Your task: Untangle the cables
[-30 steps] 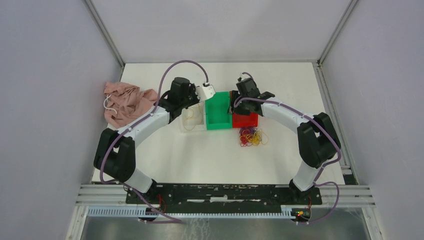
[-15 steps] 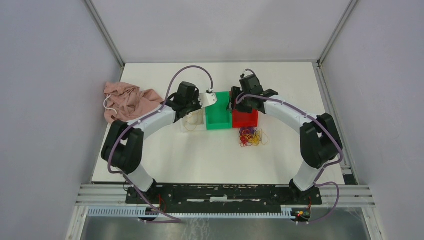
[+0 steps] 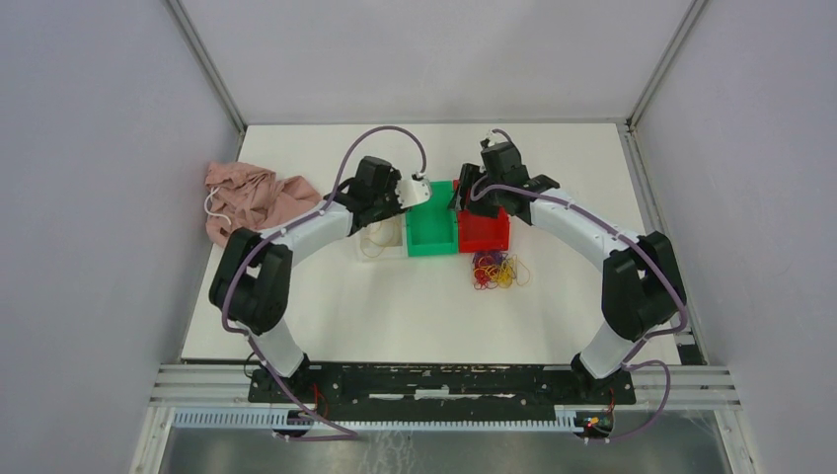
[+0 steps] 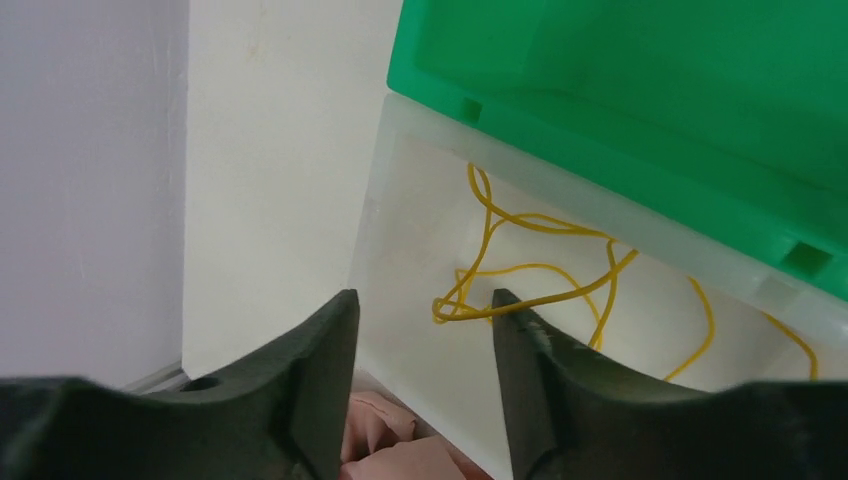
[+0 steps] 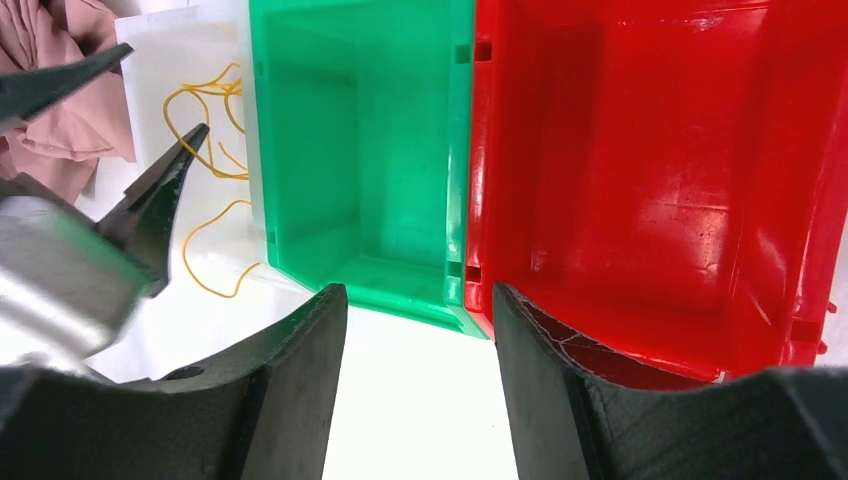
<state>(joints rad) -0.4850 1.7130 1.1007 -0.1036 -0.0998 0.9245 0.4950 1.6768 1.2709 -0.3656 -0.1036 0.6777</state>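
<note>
Cables (image 3: 498, 269) lie in a tangled heap of yellow, red and dark loops on the bench (image 3: 415, 306), just in front of the red bin (image 3: 486, 237), exactly where they lay 1 second ago. A few more yellow loops (image 4: 540, 285) sit inside the clear bin (image 4: 400, 230), which touches the green bin (image 4: 640, 90). My left tool (image 4: 420, 305) hangs above the clear bin, its 2 fingers spread apart with a yellow loop hanging at them. My right tool (image 5: 416, 290) is likewise spread but empty, above the back halves of the green and red bins. Over that second my left arm has swung its elbow in toward the middle, and my right tool has shifted slightly back and to the right. A pink cloth (image 3: 252, 202) lies at the bench's left.
</note>
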